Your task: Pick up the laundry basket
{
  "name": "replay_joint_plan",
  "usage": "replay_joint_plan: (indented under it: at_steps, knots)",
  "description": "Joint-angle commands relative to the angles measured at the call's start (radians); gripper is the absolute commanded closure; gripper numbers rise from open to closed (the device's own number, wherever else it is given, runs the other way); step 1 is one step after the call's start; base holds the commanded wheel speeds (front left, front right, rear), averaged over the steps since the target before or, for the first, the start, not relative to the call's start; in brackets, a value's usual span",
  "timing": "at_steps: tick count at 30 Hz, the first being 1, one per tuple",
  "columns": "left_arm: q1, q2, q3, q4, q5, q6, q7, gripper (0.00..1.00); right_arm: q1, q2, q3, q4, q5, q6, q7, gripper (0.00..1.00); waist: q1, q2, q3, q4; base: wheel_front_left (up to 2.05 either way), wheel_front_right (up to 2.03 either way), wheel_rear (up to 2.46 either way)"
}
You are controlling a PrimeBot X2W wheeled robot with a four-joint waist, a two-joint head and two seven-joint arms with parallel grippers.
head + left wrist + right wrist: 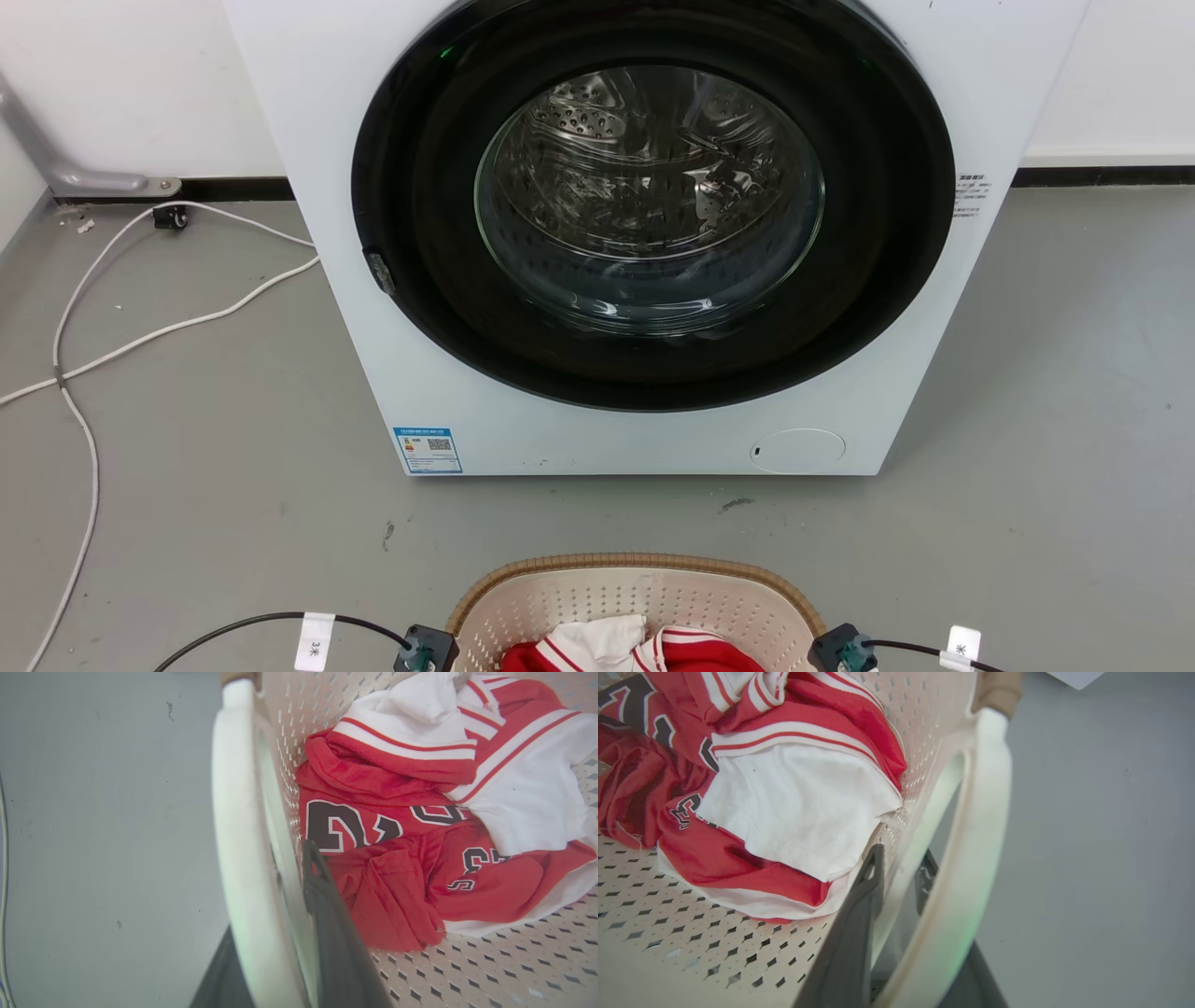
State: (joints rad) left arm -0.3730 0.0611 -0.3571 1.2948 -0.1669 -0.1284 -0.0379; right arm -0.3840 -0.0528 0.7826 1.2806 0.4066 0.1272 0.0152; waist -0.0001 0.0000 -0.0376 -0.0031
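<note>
Dark-fingered left gripper (275, 868) and right gripper (901, 856) each clamp a white side handle (238, 812) of the cream perforated plastic laundry basket (635, 563), red-and-white jerseys (373, 835) inside.

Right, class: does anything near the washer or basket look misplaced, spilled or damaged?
Nothing spilled or broken. The white cable trails loosely over the floor left of the washing machine, and the red-and-white clothes lie crumpled in the laundry basket.

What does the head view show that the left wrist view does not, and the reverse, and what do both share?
Head view: the washing machine, door shut. Left wrist view: the left gripper, one finger inside the laundry basket beside its white handle, and black numerals on the red-and-white clothes. Both: the basket, those clothes and a white cable.
</note>
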Motion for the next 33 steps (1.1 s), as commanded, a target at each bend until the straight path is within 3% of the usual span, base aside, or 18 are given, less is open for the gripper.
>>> replay_joint_plan:
  at_steps: [1,33]
  knots:
    - [-0.002,0.008,-0.007,-0.012,0.001,-0.001,-0.014,1.00,0.014,-0.003,0.018,0.006,0.001,0.006,0.008,1.00,0.0001,0.0000,-0.001,0.000,0.00,0.00,0.00]
    - [0.001,0.018,-0.043,-0.012,-0.053,-0.001,-0.005,1.00,0.003,-0.015,0.107,0.010,0.090,0.008,0.014,1.00,0.0001,0.0000,0.001,-0.001,0.00,0.00,0.00]
